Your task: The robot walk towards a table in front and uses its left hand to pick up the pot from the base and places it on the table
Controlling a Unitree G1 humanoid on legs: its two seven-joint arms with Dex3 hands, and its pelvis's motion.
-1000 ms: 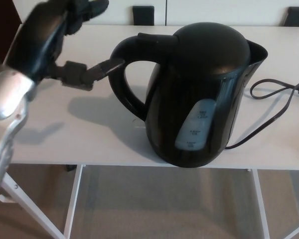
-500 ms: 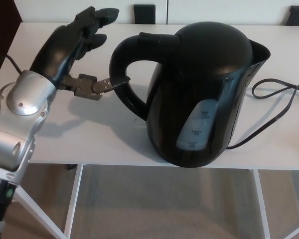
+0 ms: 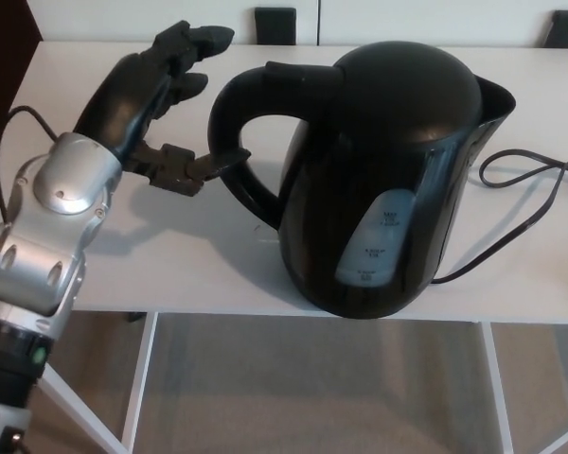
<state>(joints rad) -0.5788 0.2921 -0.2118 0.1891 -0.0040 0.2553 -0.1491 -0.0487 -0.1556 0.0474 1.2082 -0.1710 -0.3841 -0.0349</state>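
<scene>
A black electric kettle (image 3: 383,180) stands on the white table (image 3: 170,255), its loop handle (image 3: 235,142) pointing left and its spout to the right. Its base is hidden beneath it. My left hand (image 3: 156,104) is open just left of the handle. The two upper fingers (image 3: 194,43) are spread above and behind the handle, and the thumb tip reaches only the handle's outer left side. Nothing is gripped. The silver forearm (image 3: 52,227) comes in from the lower left.
A dark power cord (image 3: 525,184) loops across the table to the right of the kettle. Small dark blocks (image 3: 275,24) show at the far edge. The table's white frame (image 3: 142,378) and the floor lie below the near edge.
My left arm has come forward and moved down into view, bringing the hand a little nearer the handle, thumb now at its outer left side. The kettle has not moved.
</scene>
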